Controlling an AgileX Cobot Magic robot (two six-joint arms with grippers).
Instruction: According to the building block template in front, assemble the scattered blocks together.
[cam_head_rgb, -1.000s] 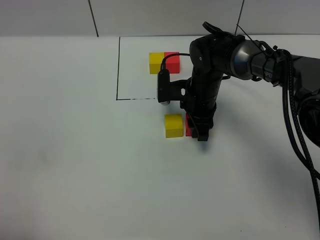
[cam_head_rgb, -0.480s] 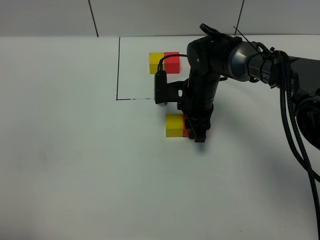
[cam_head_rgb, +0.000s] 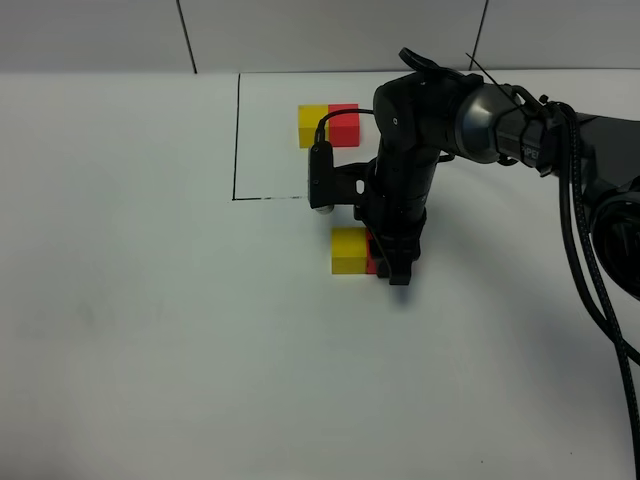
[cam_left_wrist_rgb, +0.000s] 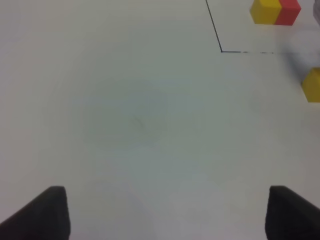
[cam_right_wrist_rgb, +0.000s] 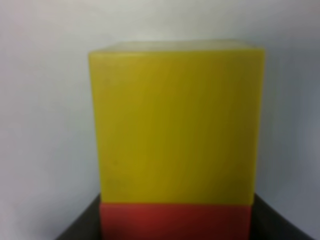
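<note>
Two loose cubes are sitting side by side on the white counter (cam_head_rgb: 150, 330), the yellow cube (cam_head_rgb: 348, 251) touching the red cube (cam_head_rgb: 371, 256), which is mostly hidden under the right arm. The right pincer (cam_head_rgb: 397, 268) is closed down on the red cube and is pressing it against the yellow one; the right wrist view is showing the two faces meeting with no gap. The template (cam_head_rgb: 328, 125), a yellow-and-red bar, is lying farther back inside a black outline (cam_head_rgb: 238, 140). The left pincer (cam_left_wrist_rgb: 165, 212) is hanging wide and empty over bare counter, well apart from the cubes. To finish well, the right arm should be keeping the red cube square and level with the yellow one, yellow on the left as in the template, then letting go straight upward without nudging either. Compared with a second ago, the arm has shifted slightly left and the thin gap between the cubes has closed.
</note>
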